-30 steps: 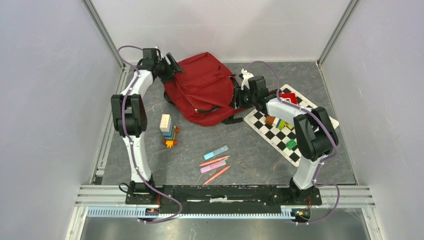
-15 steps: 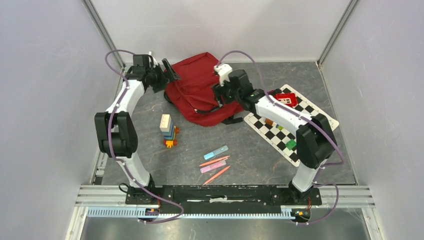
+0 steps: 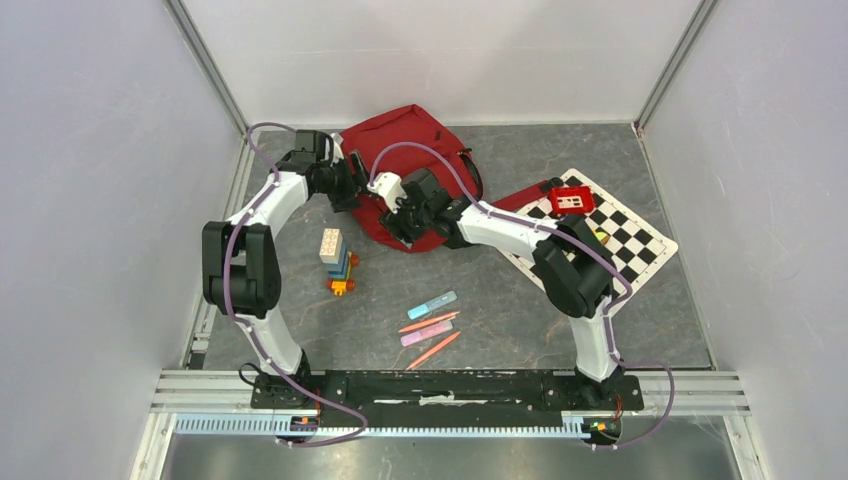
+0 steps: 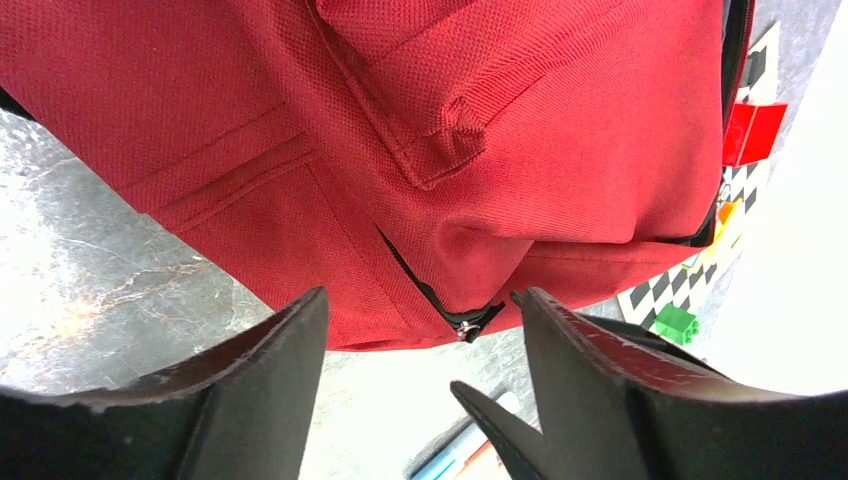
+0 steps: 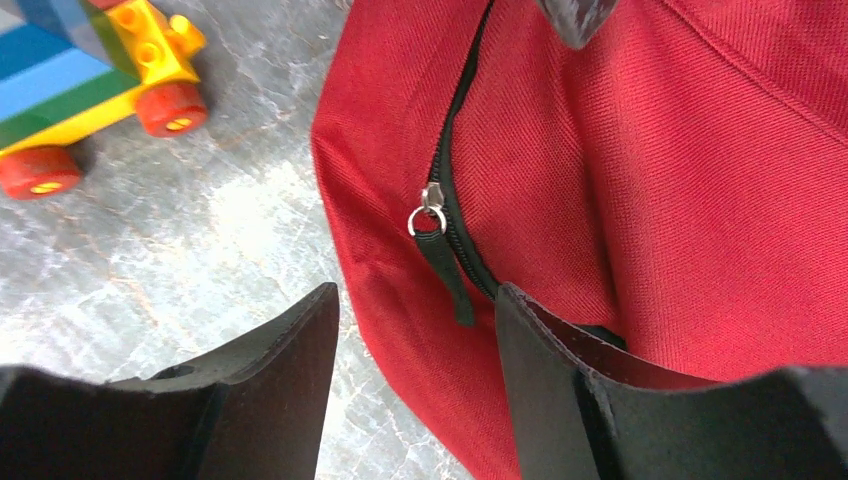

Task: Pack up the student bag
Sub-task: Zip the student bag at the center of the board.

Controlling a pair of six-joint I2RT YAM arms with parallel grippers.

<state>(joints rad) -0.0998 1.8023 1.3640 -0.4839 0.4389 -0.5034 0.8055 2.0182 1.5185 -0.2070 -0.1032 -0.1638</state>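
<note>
**Top view.** The dark red fabric backpack (image 3: 415, 145) lies at upper centre of the grey marbled tabletop (image 3: 520, 320), close to the rear wall. The left gripper (image 3: 348, 188) is at the backpack's left edge. The right gripper (image 3: 399, 222) is at its lower edge, near the left one. A stack of coloured toy bricks on red wheels (image 3: 337, 262) stands lower left of the backpack, apart from it. A black-and-white checkered mat (image 3: 630, 235) lies at right, carrying a small red box (image 3: 571, 199). Loose coloured pens (image 3: 432, 322) lie at centre. Bare tabletop shows at lower left and lower right.

**Left wrist view.** The fingers are spread and grip nothing. The backpack fills the upper frame. Its lower edge, with a metal zip slider (image 4: 466, 326), sits between the fingertips. Bare tabletop shows at left.

**Right wrist view.** The fingers are spread. A black zip pull tab (image 5: 446, 272) hangs between them, touching neither. The backpack's curved edge runs down the frame's centre, with bare tabletop to its left. The wheeled bricks occupy the upper left corner.
</note>
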